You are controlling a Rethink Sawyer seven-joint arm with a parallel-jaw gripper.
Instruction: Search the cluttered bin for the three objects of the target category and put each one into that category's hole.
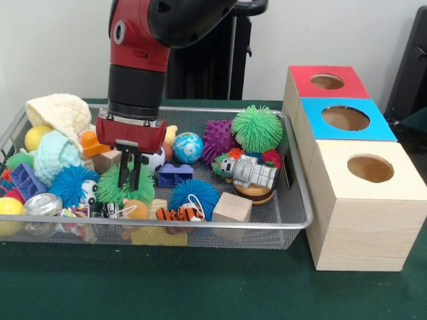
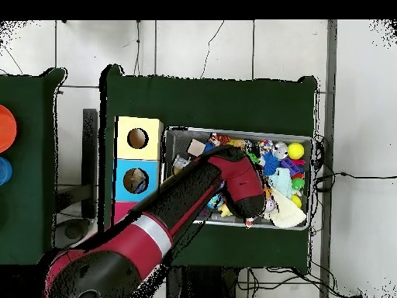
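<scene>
While pincer point(image 1: 129, 175) hangs nearly closed, empty, green spiky ball point(image 1: 115, 189) sits directly behind.

A green-covered table point(image 1: 200, 293) carries a wire mesh bin point(image 1: 297, 200) full of toys, directly under the gripper point(image 1: 129, 175). Off to the gripper's side, touching the bin, three boxes stand in a row: plain wood point(image 1: 347, 227), blue-topped point(image 1: 313, 105), red-topped point(image 1: 300, 77).

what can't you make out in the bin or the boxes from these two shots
- Overhead view: the arm covers the bin's middle, so the toys and the hand there are hidden.
- Front view: the hand hides part of the green spiky ball behind it.
- Front view: what lies inside the red box hole, blue box hole and wood box hole is unseen.
</scene>
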